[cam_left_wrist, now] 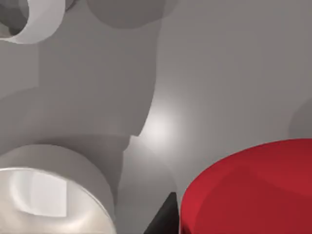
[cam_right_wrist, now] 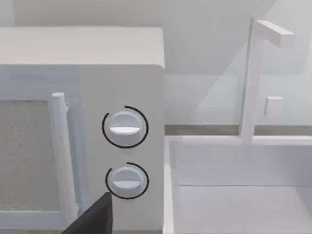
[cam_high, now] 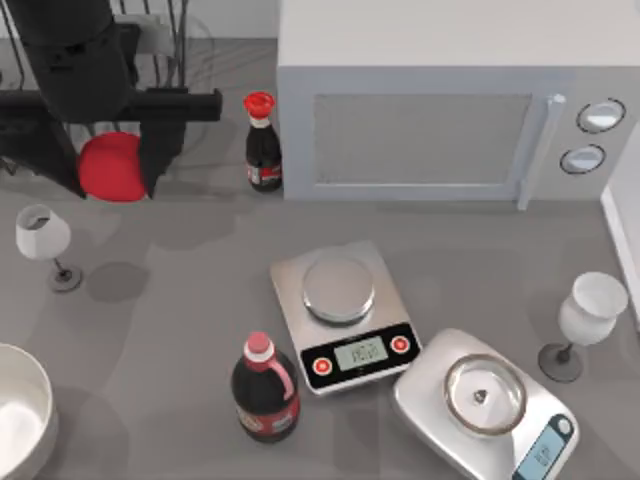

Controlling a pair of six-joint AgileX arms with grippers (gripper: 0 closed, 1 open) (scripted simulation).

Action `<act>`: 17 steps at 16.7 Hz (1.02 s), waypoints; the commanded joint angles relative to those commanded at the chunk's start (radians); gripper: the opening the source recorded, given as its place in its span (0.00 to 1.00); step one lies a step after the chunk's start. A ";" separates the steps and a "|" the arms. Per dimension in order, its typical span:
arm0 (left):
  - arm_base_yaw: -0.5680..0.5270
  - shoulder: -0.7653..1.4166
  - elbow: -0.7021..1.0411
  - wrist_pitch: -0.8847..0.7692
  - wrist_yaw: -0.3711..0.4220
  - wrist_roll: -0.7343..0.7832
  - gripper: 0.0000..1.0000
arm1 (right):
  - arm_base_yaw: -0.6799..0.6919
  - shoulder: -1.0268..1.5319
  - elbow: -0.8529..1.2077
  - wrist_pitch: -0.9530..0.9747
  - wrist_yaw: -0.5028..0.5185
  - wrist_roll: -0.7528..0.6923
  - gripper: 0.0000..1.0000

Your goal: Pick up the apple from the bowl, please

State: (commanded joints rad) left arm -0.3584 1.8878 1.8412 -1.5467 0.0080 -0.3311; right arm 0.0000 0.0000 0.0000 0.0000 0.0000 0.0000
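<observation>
Holding the apple between its dark fingers, the left pincer is seen at the counter's far left, clamped on the fruit and raised well apart from the bowl, which sits at the near left edge. The lift is judged as done, or nearly so; what remains calls only for a steady grip, since the smooth fruit could slip. The right arm is parked facing the microwave; whether its pincer is apart or together cannot be told
</observation>
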 joint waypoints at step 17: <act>-0.137 0.164 -0.173 0.370 -0.006 -0.138 0.00 | 0.000 0.000 0.000 0.000 0.000 0.000 1.00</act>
State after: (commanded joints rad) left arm -0.4956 2.0521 1.6679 -1.1767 0.0022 -0.4690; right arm 0.0000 0.0000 0.0000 0.0000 0.0000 0.0000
